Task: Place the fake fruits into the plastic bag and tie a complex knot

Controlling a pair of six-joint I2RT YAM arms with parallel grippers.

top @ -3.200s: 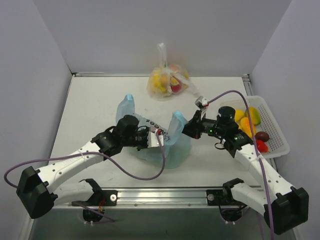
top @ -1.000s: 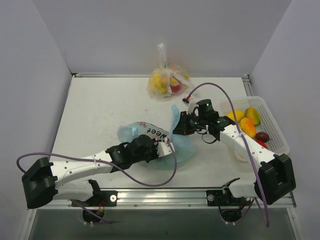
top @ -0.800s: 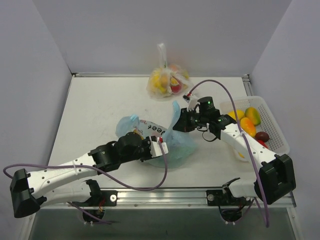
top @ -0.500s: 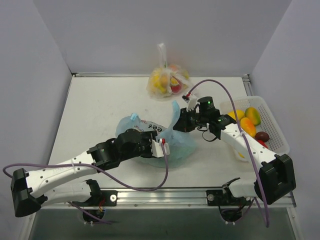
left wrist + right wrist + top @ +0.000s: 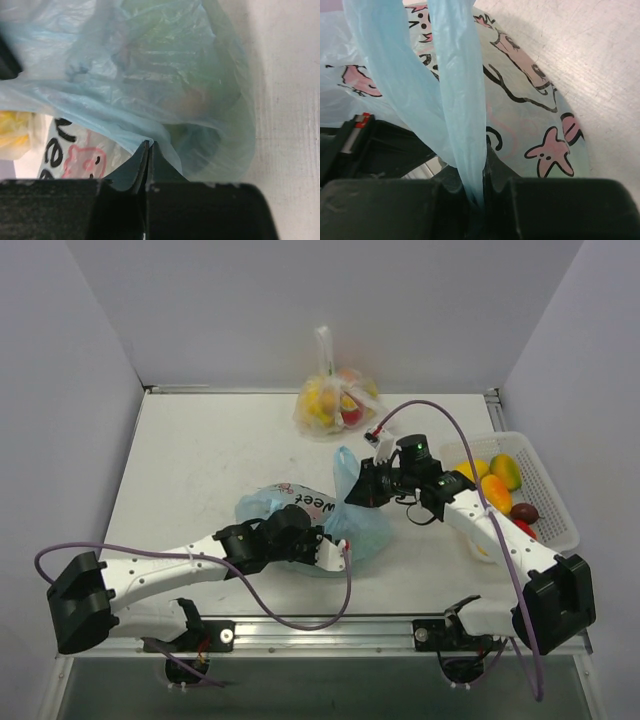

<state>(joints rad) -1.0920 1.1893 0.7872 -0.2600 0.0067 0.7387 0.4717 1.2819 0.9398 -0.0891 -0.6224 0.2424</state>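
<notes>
**A:** So where are we? From above, the plastic bag lies slumped on the table between the two arms, print side up. The left end effector is clamped right down on a fold of blue film at the bag's near edge. The right end effector is closed tight around one handle loop, which runs up out of its jaws. We can't see a knot anywhere.

**B:** Yeah, that handle is what worries us. The film is thin, both pinches are tiny, and the arms hold opposite sides. If they pull apart too hard, we reckon the handle stretches into string or tears, and then there's nothing to tie with. If they pull too softly, it slips out of the jaws instead.

**A:** We also can't find the other handle loop in any view. It may be bunched up under the left arm. One ear won't make a knot.

**B:** Plus some fake fruits sit in the basket on the right, and we only make out vague rounded shapes through the film in the left wrist view. If the bag tips while its mouth is slack, whatever's inside could roll out across the table.

**A:** And the clear bag at the back sits near the right arm's cable, so a wide swing might snag it.
</notes>
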